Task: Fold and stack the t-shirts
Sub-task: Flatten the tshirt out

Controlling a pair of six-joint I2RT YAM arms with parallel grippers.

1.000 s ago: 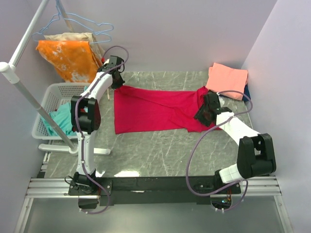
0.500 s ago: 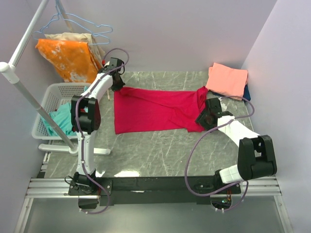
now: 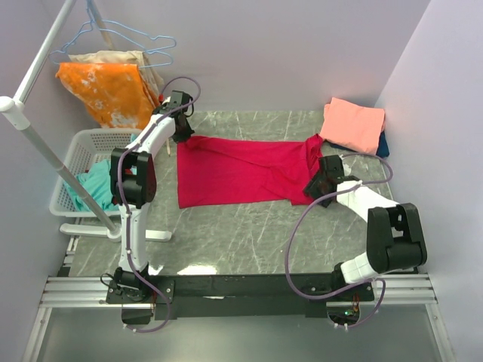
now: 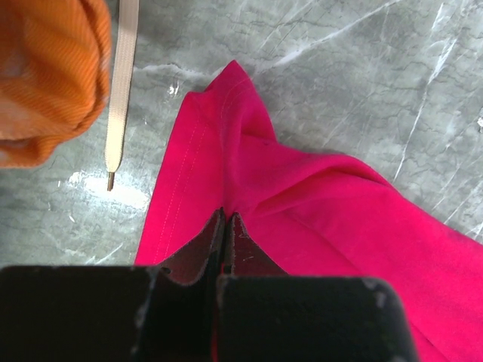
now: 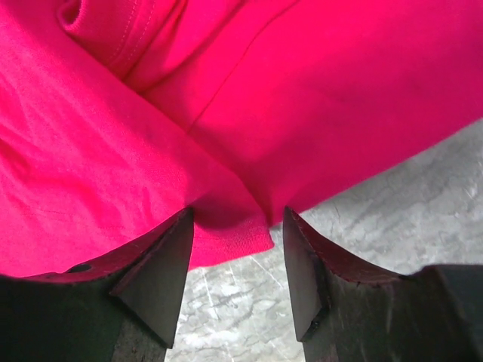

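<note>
A crimson-red t-shirt [image 3: 241, 170] lies spread across the marble table. My left gripper [image 3: 181, 134] is at its far left corner, and in the left wrist view that gripper [image 4: 226, 216] is shut on a pinched ridge of the red cloth [image 4: 317, 204]. My right gripper [image 3: 317, 185] is at the shirt's right end. In the right wrist view the right gripper [image 5: 238, 215] is open, its two fingers on either side of a corner of the red hem [image 5: 241, 234]. A folded salmon-pink t-shirt [image 3: 353, 123] sits at the back right on a dark blue one [image 3: 383, 143].
An orange white-blotched cloth [image 3: 109, 90] hangs from hangers at the back left, beside a white pole [image 3: 38, 143]. A white basket [image 3: 75, 158] holding teal cloth [image 3: 94, 185] stands left of the table. A beige strap [image 4: 121, 83] dangles near the left gripper.
My right gripper has slid a little toward the near side along the shirt's right end, and its arm has swung lower. The left gripper has kept its hold and barely moved.
</note>
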